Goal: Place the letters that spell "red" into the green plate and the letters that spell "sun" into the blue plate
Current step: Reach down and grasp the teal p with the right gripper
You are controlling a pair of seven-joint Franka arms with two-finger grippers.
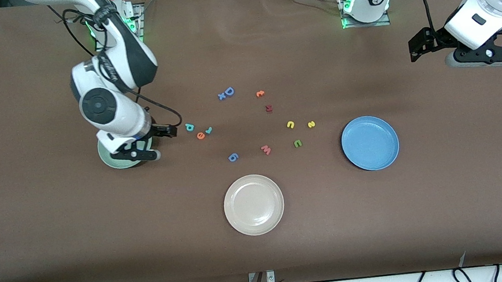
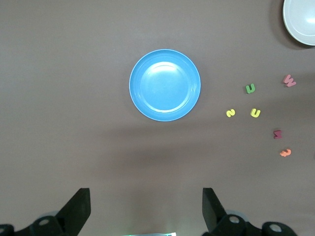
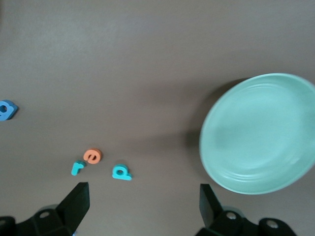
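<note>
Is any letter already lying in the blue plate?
No, the blue plate holds nothing in the left wrist view; the yellow and green letters lie on the table beside it.

Three round plates sit on the table: one green plate [image 1: 110, 161], one blue plate [image 1: 370, 142] and one beige plate [image 1: 253, 204]. Twelve small toy letters are scattered mid-frame between them, though the blue "D" [image 1: 228, 92] touches a smaller blue piece [image 1: 222, 96] that may be an "x". By colour they are two teal, two orange, two yellow, one olive-green, one pink, one dark red and three blue.

Brown table [image 1: 54, 239] — three plates [image 1: 254, 204], scattered toy letters [image 1: 265, 149].
</note>
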